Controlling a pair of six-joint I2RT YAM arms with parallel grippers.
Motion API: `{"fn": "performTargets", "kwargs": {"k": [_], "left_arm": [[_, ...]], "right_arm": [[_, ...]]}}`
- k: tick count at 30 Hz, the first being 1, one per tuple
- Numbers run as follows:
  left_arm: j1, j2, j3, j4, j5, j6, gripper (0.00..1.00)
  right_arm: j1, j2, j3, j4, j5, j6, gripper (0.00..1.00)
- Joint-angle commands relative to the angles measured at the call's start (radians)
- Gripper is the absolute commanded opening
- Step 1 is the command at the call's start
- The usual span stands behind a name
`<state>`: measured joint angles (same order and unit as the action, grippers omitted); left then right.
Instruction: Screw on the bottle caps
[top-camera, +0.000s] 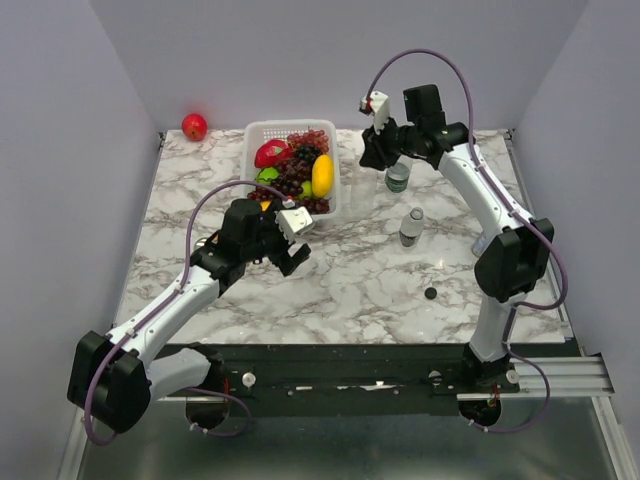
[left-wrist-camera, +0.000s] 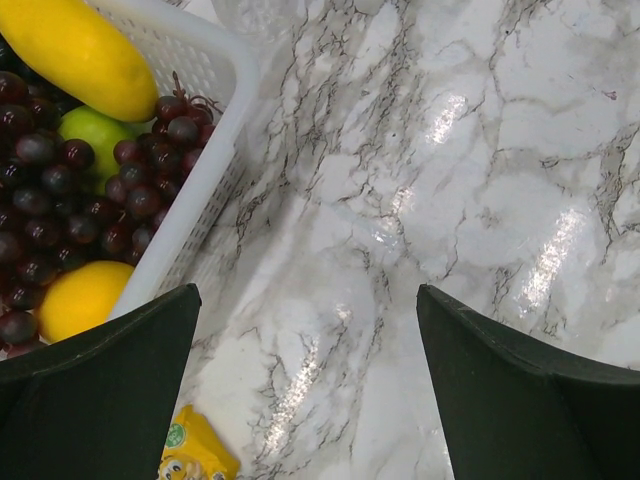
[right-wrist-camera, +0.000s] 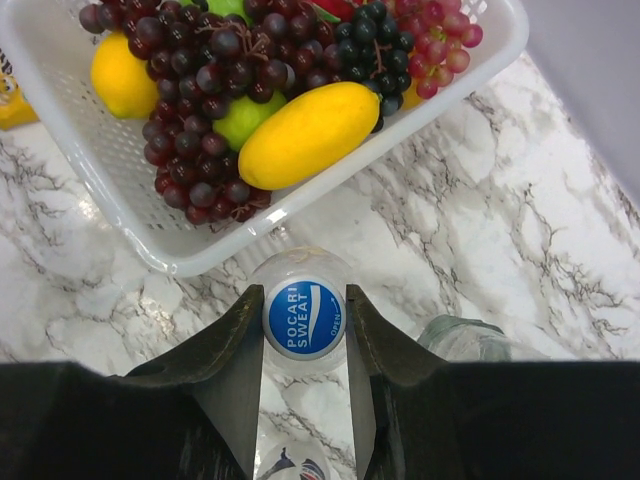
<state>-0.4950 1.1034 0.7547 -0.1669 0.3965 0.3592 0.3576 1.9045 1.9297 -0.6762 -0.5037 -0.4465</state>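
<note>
High rear overview, close downward wrist views, all sharing basket (left-wrist-camera: 205, 180)

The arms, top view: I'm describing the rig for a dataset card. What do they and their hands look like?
Both the left arm and right arm have white link shells with black joints, and a purple cable loops along each. The left hand and right hand have dark, matte wedge-shaped fingers.
</note>
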Motion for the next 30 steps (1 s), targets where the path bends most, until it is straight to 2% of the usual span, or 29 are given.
{"fn": "performTargets", "kwargs": {"k": [1,10,13,17,22,26,30], "left_arm": [[0.013,0.006,0.011,-0.013,0.027,0.011,0.99],[0.022,0.029,0.014,0.000,0.031,0.009,0.99],[0.026,0.038,0.020,-0.002,0.033,0.009,0.99],[0.027,0.050,0.028,-0.003,0.035,0.012,0.99],[0.027,0.062,0.034,0.004,0.044,0.011,0.99],[0.027,0.062,0.028,0.012,0.047,0.017,0.99],[0.027,0.053,0.014,0.021,0.051,0.014,0.99]], "right_arm": [[-0.009,0.037,0.045,-0.020,0.014,-0.014,0.00],[-0.022,0.102,0.057,-0.017,-0.001,0.003,0.02],[-0.025,0.108,0.052,-0.014,-0.016,0.005,0.07],[-0.026,0.105,0.038,-0.003,-0.018,0.009,0.20],[-0.026,0.097,0.026,0.007,-0.021,0.014,0.28],[-0.026,0.084,0.015,0.013,-0.015,0.014,0.45],[-0.026,0.068,-0.008,0.033,-0.001,0.011,0.51]]}}
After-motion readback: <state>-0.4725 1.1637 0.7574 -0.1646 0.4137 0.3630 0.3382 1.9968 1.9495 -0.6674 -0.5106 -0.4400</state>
